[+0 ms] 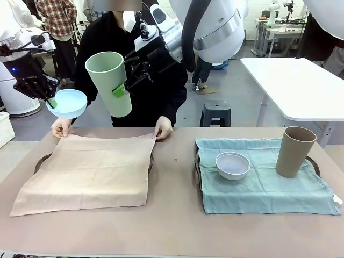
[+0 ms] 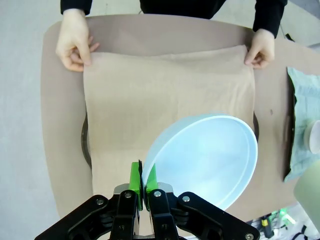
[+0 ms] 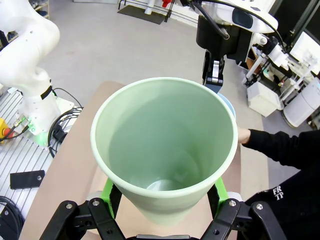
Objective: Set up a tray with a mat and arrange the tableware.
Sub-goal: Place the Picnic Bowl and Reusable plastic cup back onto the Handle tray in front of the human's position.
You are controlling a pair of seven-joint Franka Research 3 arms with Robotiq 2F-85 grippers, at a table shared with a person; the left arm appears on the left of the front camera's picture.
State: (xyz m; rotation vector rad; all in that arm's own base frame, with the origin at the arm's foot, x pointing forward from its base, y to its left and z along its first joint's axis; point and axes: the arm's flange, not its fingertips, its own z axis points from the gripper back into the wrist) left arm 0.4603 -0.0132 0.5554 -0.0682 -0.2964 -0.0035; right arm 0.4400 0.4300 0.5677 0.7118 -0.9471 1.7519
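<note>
My left gripper (image 1: 51, 101) is shut on the rim of the pale blue bowl (image 1: 67, 103), held in the air above the far left corner of the table. In the left wrist view its fingertips (image 2: 142, 179) pinch the bowl (image 2: 205, 160) above the tan mat (image 2: 170, 95). My right gripper (image 1: 121, 88) is shut on the pale green cup (image 1: 109, 80), held tilted high over the table; its pads grip both sides of the cup (image 3: 165, 145). A person's hands (image 1: 163, 129) hold the far edge of the tan mat (image 1: 88, 169) on the left tray (image 1: 41, 161).
The right tray (image 1: 314, 164) carries a teal mat (image 1: 263, 188) with a white-grey bowl (image 1: 233, 165) and an upright tan-brown cup (image 1: 294, 151). A white table (image 1: 301, 86) and a stool (image 1: 215, 113) stand behind. The near strip of the table is bare.
</note>
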